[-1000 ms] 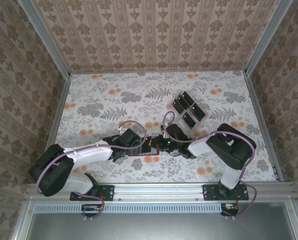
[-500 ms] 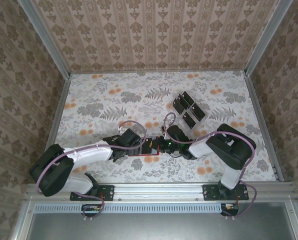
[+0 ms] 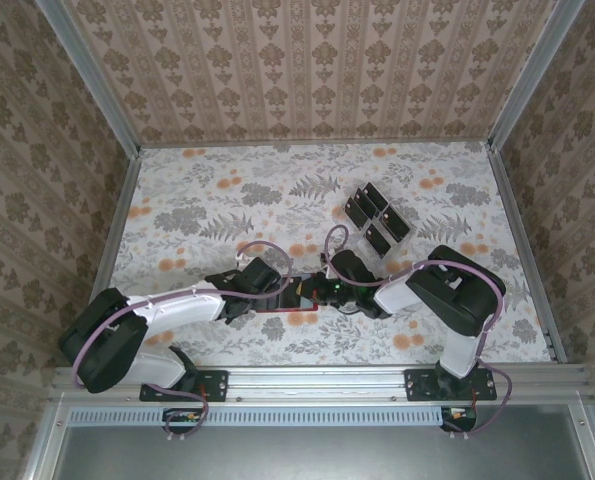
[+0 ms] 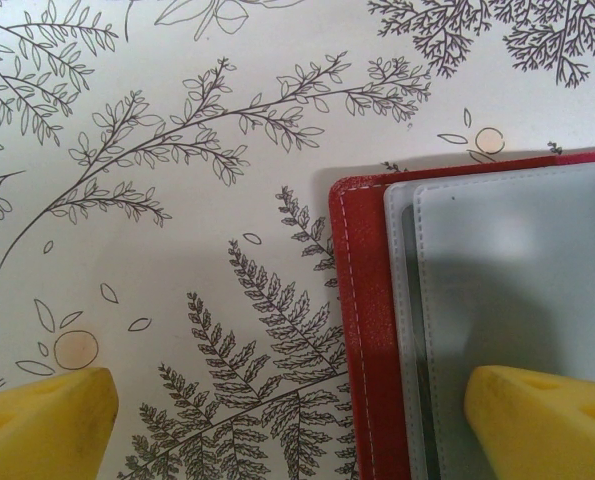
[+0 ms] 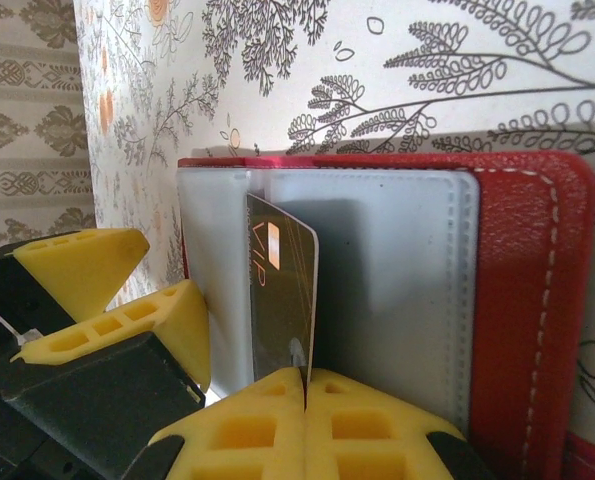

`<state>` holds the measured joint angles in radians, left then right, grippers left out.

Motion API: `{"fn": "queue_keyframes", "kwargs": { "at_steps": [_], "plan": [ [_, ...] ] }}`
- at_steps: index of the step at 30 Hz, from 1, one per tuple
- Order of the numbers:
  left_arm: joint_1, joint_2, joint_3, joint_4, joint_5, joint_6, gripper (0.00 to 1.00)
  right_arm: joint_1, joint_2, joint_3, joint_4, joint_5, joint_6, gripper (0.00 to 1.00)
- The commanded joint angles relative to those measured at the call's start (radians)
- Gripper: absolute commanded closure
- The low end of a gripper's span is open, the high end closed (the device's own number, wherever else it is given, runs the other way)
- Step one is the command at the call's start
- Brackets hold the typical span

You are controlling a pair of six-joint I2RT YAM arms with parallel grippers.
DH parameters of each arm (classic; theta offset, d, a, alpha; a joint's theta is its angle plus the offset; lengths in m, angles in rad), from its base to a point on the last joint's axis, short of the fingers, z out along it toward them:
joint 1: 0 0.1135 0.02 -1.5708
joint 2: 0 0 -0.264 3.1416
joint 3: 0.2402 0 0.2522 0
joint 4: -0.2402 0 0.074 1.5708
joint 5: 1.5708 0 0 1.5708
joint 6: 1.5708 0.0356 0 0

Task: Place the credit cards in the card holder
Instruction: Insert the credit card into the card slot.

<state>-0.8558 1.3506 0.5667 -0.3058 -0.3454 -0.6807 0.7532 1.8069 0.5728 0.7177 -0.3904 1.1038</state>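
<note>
The card holder [image 5: 525, 300], a red wallet, lies open on the floral table with its grey inside [image 5: 397, 270] facing up. My right gripper [image 5: 306, 385] is shut on a black credit card [image 5: 282, 285] marked VIP, held on edge with its far end against the grey pockets. My left gripper [image 4: 295, 425] is open across the card holder [image 4: 362, 330]: one fingertip [image 4: 542, 420] rests on the grey inside, the other on the table. In the top view both grippers meet over the card holder [image 3: 287, 312], left gripper [image 3: 280, 292] beside right gripper [image 3: 317, 291].
Several more black credit cards [image 3: 377, 217] stand in a clear rack on the table behind and to the right of the grippers. Patterned walls enclose the table on three sides. The left gripper's yellow fingers [image 5: 182, 320] sit close beside the held card.
The right gripper has edged slightly left toward the wallet with the card. The left arm has stayed put.
</note>
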Motion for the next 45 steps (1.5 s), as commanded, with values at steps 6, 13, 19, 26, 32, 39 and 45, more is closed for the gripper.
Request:
{"fn": "queue_keyframes", "kwargs": {
  "at_steps": [6,13,19,26,32,39,45],
  "plan": [
    [0.005,0.022,-0.031,-0.067,-0.001,-0.002,0.0,0.014,0.058,0.032,-0.055,-0.037,0.001,1.0],
    [0.005,0.02,-0.028,-0.065,-0.001,-0.002,0.0,0.022,0.081,0.073,-0.089,-0.05,-0.008,1.0],
    [0.006,0.001,-0.008,-0.078,0.003,0.007,0.0,0.031,0.088,0.123,-0.181,-0.047,-0.033,1.0],
    [0.039,-0.063,0.049,-0.159,-0.005,0.012,0.0,0.033,0.048,0.181,-0.332,-0.03,-0.077,0.87],
    [0.119,-0.147,0.047,-0.208,0.008,0.026,0.0,0.033,-0.041,0.26,-0.544,0.008,-0.162,0.56],
    [0.175,-0.2,0.0,-0.215,0.032,0.031,0.0,0.037,-0.101,0.391,-0.828,0.096,-0.254,0.55],
    [0.184,-0.189,-0.027,-0.194,0.053,0.014,0.0,0.075,-0.062,0.523,-1.054,0.222,-0.336,0.79]
  ]
}}
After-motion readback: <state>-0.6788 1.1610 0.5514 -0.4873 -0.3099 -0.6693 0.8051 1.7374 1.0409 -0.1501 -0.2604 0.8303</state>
